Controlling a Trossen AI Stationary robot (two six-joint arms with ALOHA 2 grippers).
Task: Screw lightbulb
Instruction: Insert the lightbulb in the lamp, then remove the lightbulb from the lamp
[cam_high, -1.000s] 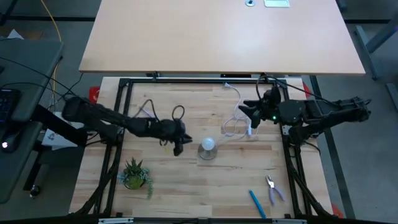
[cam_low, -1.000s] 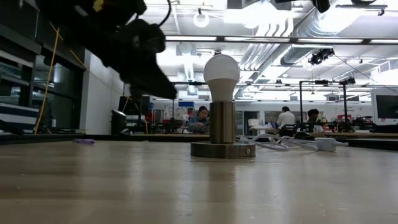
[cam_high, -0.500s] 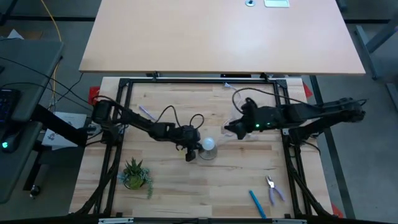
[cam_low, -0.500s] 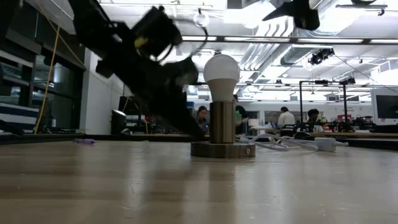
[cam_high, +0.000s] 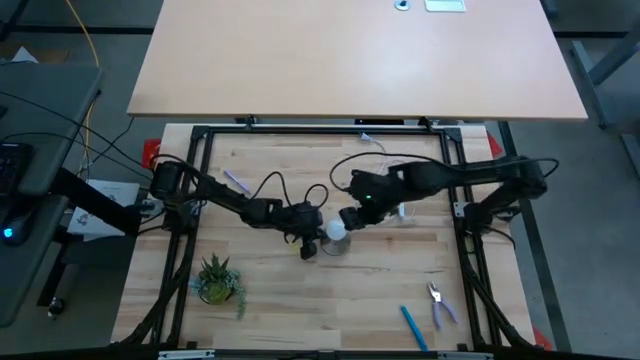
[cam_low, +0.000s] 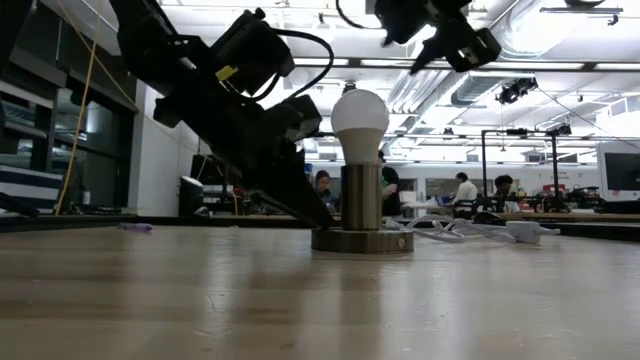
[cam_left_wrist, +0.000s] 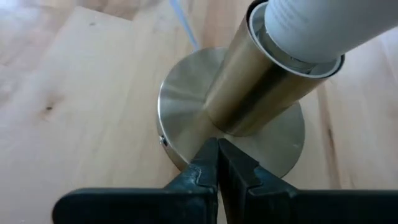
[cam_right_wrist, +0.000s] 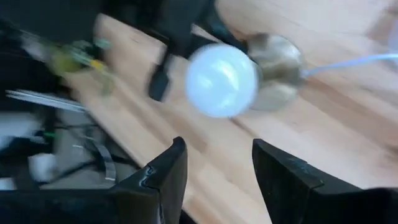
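Observation:
The white lightbulb (cam_low: 360, 113) stands upright in a brass-grey socket (cam_low: 362, 197) whose round base (cam_low: 362, 240) rests on the wooden table. From above it shows at mid-table (cam_high: 337, 229). My left gripper (cam_left_wrist: 217, 149) is shut, its tips down at the socket's base on the left side (cam_high: 310, 243). My right gripper (cam_right_wrist: 217, 168) is open and hangs above the bulb (cam_right_wrist: 222, 79), a little toward the table's right (cam_high: 347, 217), clear of it. My left gripper's shut fingertips (cam_left_wrist: 208, 155) rest on the top face of the socket's round base (cam_left_wrist: 186, 106), right at the foot of the column. They come slanting down from the table's left. The socket stands upright with its base flat on the table.
The socket's white cord (cam_high: 385, 200) trails toward the far right. A small potted plant (cam_high: 217, 280) stands at the near left. Pliers (cam_high: 440, 303) and a blue pen (cam_high: 413, 327) lie near right. People sit in the room behind (cam_low: 460, 188).
My left gripper has come down and toward the table's right until its tips reached the socket's base, then kept moving slowly. My right gripper has swung from the far right toward the table's left, tipping downward, and now hangs over the bulb.

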